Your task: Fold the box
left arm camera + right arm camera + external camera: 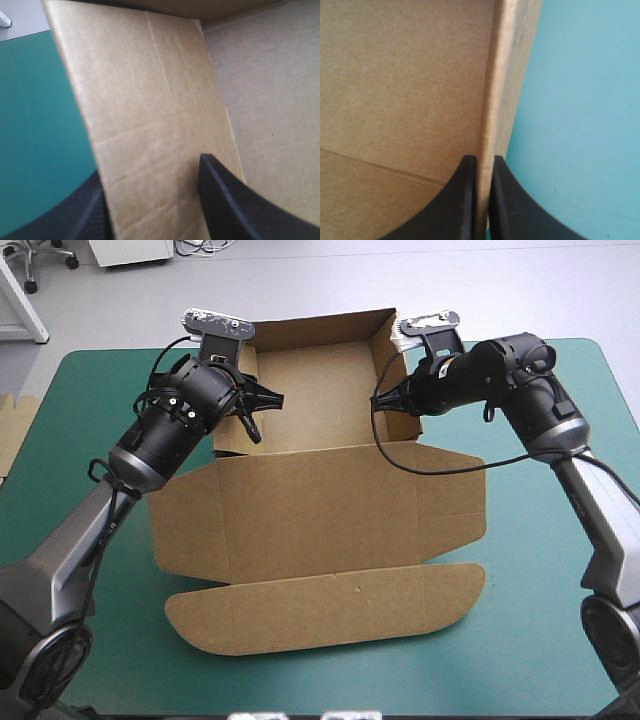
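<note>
The brown box (320, 510) lies mid-table, its far part a tray with raised walls and its lid flat toward the front edge. My left gripper (258, 412) is at the tray's left wall. In the left wrist view the gripper (150, 200) is open, with that wall (150, 115) standing between its spread fingers, one outside and one inside the tray. My right gripper (390, 405) is at the right wall. Seen from the right wrist, the gripper (484, 170) is shut on that wall's (506, 75) upper edge.
The teal-green cover (540, 570) shows bare to the right of the box and along the front. An edge of more brown board (14, 430) shows at the table's left edge. The lid's rounded flap (320, 615) reaches toward the front.
</note>
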Robot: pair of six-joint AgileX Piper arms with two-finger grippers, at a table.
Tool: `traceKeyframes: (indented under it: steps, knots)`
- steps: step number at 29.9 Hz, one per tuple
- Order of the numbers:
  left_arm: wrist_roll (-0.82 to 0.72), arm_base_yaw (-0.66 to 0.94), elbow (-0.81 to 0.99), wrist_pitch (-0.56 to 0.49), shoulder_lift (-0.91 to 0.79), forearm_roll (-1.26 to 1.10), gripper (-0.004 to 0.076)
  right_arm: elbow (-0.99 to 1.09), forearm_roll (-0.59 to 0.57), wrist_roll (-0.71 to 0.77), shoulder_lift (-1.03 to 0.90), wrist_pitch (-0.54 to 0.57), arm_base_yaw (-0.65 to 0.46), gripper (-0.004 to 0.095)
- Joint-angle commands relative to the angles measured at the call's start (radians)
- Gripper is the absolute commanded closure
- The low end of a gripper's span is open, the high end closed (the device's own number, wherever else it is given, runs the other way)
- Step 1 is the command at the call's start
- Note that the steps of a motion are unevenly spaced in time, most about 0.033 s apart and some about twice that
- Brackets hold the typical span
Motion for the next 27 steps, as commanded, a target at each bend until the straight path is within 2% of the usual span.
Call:
traceKeyframes:
  steps: [1,12,17,21,23,27]
  knots:
    - [-0.009,-0.017,-0.035,-0.125,-0.04,-0.02,0.0397,-0.031,0.094,-0.042,-0.05,-0.048,0.024,0.0921]
    - [-0.011,-0.008,-0.035,-0.114,0.019,-0.083,0.04,-0.031,0.093,-0.044,-0.053,-0.046,0.024,0.0921]
    - [-0.024,-0.006,-0.035,-0.209,0.035,-0.116,0.04,-0.031,0.09,-0.049,-0.053,-0.046,0.024,0.0921]
    - [-0.044,-0.006,-0.035,-0.244,0.044,-0.145,0.04,-0.031,0.09,-0.051,-0.053,-0.046,0.024,0.0921]
    - [-0.061,-0.006,-0.035,-0.256,0.046,-0.155,0.0433,-0.031,0.09,-0.051,-0.053,-0.046,0.024,0.0921]
    - [-0.064,-0.006,-0.035,-0.274,0.046,-0.155,0.0598,-0.031,0.09,-0.051,-0.053,-0.046,0.024,0.0921]
